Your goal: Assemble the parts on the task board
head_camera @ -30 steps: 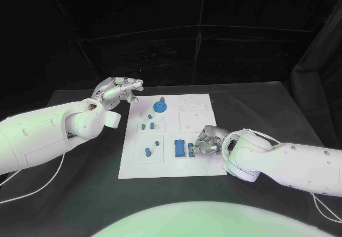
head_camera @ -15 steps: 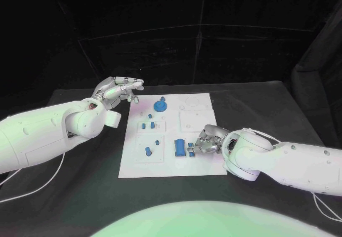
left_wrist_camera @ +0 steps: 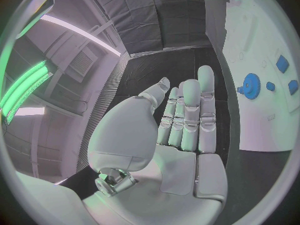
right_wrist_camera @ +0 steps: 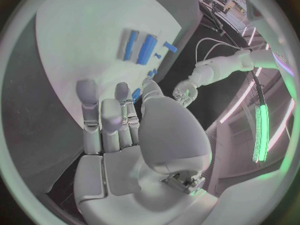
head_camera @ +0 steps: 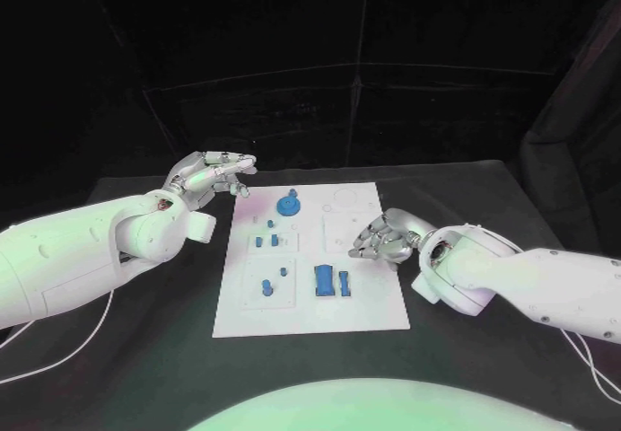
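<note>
The white task board [head_camera: 310,314] lies in the middle of the black table. On it are a blue gear [head_camera: 290,206], a blue block [head_camera: 324,280] with a slim blue piece [head_camera: 347,283] beside it, and small blue parts [head_camera: 272,241] on its left half. My right hand [head_camera: 378,241] hovers over the board's right side, just behind the block, and nothing shows in its fingers. In its wrist view the right hand [right_wrist_camera: 119,130] has its fingers stretched out over the board [right_wrist_camera: 94,30]. My left hand [head_camera: 211,171] is raised off the board's far left corner. It holds nothing, and its fingers [left_wrist_camera: 187,110] are straight.
Black table surface [head_camera: 129,332] surrounds the board on every side. Dark curtains close off the back. The blue gear [left_wrist_camera: 251,92] shows on the board [left_wrist_camera: 262,125] beside my left hand.
My right hand has drawn back from the slim blue piece beside the block toward the board's far side, and both pieces stay on the board. The head camera has shifted. The left hand has hardly moved.
</note>
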